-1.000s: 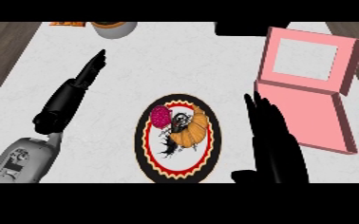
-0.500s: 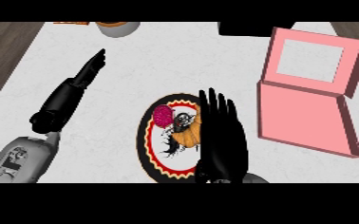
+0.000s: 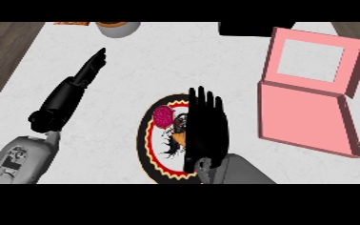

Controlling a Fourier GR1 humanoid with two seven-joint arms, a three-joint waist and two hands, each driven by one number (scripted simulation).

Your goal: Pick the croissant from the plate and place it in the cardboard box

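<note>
1. Croissant (image 3: 178,137): on the plate, right of centre. Only a thin orange edge shows at the left side of the right hand; the rest is hidden under it.
2. Right hand (image 3: 206,124): flat over the croissant, fingers straight and close together, pointing away from the robot. Nothing is curled round the pastry, so I judge no grasp is made yet. This looks like lining up above the target before closing.
3. Whether the palm touches the croissant cannot be told from this steep angle.
4. Plate (image 3: 145,140): white centre with a dark drawing, red and yellow patterned rim, sitting on the counter just ahead of the robot. A small pink item (image 3: 163,117) lies on it left of the croissant, clear of the fingers.
5. Pink box (image 3: 301,117): to the right of the plate, near but apart. The lid is swung back on the far side, so the tray is open from above and suits a drop-in from the right hand.
6. Left hand (image 3: 88,71): well left of the plate, fingers straight, resting on the white counter (image 3: 141,57) and out of the work.
7. Far edge: a bowl (image 3: 117,27) and a dark object (image 3: 243,28), both well off the likely path.
</note>
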